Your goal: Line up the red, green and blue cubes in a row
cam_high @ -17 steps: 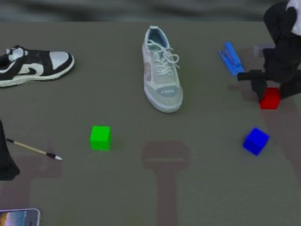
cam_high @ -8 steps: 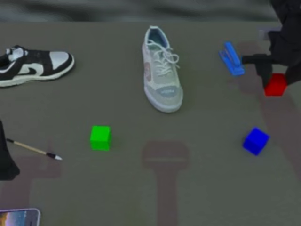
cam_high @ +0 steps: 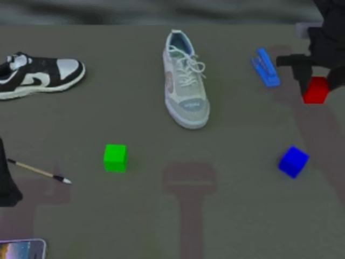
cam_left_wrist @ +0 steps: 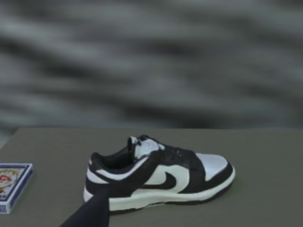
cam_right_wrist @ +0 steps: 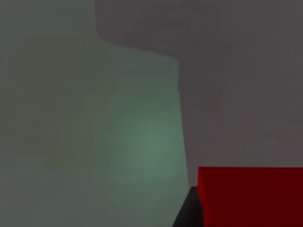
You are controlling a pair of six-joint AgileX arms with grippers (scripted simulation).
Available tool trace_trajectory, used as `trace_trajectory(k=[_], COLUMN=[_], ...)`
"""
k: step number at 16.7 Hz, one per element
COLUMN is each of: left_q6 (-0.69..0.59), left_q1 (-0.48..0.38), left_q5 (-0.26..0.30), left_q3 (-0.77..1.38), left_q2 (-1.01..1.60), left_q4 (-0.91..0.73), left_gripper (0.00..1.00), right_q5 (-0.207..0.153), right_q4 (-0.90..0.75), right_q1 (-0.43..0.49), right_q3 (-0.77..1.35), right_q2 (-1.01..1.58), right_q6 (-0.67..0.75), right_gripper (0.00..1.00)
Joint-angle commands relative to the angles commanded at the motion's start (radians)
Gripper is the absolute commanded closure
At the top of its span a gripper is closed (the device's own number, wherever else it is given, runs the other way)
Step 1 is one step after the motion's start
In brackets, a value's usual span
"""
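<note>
The right pincer point(cam_high: 317, 81) is closed on the red cube point(cam_high: 315, 90) and has lifted it clear of the table point(cam_high: 140, 216), carrying it toward the far right corner beside the light-blue stapler point(cam_high: 265, 67). A second ago the cube sat lower, nearer the blue cube point(cam_high: 293, 161). So the pickup looks done and the carry to the row comes next. The green cube point(cam_high: 115, 157) waits left of centre. The left arm idles at the left edge; I cannot tell its pincer's state.

Both AgileX arms have matte black grippers — right gripper point(cam_high: 318, 73) blocky, with squared fingers.
</note>
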Motion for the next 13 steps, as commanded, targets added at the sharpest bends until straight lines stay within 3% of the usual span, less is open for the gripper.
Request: trace_trajectory(k=[4,13], left_q6=[0.000,0.000], left_q1=[0.000,0.000], left_q5=[0.000,0.000], left_q3=[0.000,0.000], left_q2=[0.000,0.000], left_q4=[0.000,0.000], left_gripper=[0.00,0.00], right_q5=[0.005,0.016], right_q4=[-0.018,-0.062], right_q1=[0.152,0.776], right_q3=[0.017,0.004], right_q2=[0.006,-0.029], right_q6=[0.151,0.746], right_gripper=[1.00,1.00])
